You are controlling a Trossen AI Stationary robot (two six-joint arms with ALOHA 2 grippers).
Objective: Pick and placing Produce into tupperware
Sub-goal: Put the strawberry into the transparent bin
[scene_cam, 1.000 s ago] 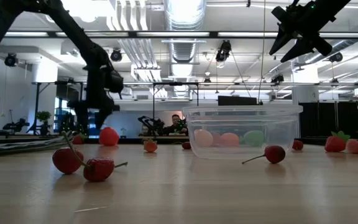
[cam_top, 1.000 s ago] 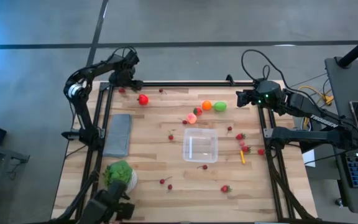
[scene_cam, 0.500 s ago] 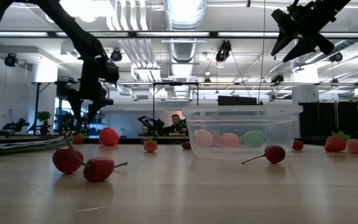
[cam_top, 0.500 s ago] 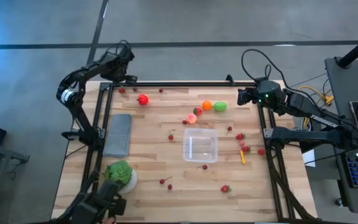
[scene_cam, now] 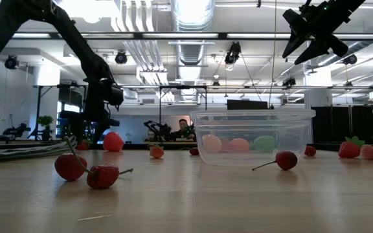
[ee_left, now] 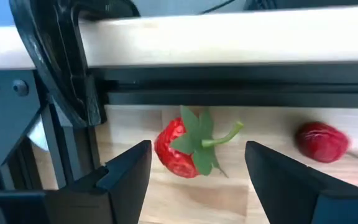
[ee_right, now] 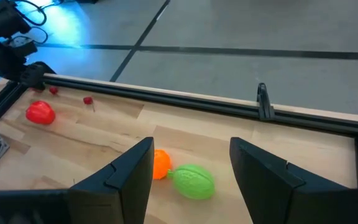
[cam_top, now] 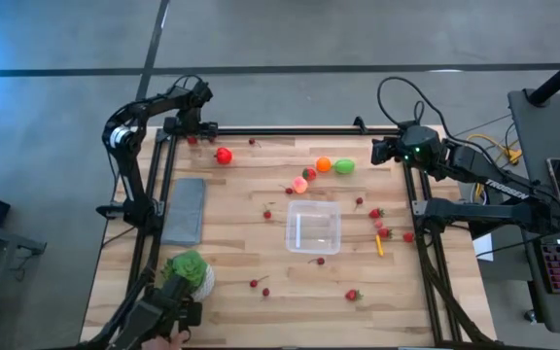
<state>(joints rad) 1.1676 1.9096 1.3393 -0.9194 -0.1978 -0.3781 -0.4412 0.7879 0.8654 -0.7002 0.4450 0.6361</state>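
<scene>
High view: the left gripper [cam_top: 191, 129] hangs at the table's far left corner, over a small strawberry [cam_top: 192, 140] that lies right against the dark rail [cam_top: 290, 132] along the far edge. The right gripper [cam_top: 379, 152] waits above the far right corner, near the green fruit [cam_top: 344, 166]. The tupperware [cam_top: 313, 226] sits mid-table, well apart from both, and looks empty.

Low view: the left gripper [scene_cam: 96, 123] is down near the table surface far back; the tupperware [scene_cam: 252, 136] stands close to the camera, with loose cherries [scene_cam: 86, 170] in front.

Left wrist view: the fingers [ee_left: 126, 171] stand apart and hold nothing. The strawberry [ee_left: 180, 149] lies between them, nearer one finger than the other, with the rail just behind it and a red berry [ee_left: 321, 141] outside the far finger.

Right wrist view: the right fingers [ee_right: 132, 168] are parted and empty, with the green fruit [ee_right: 193, 181] and an orange one [ee_right: 161, 163] between them farther off.

The likely trouble is the off-centre strawberry: closing now could nudge or roll it against the rail, or a finger could strike the rail on descent.
</scene>
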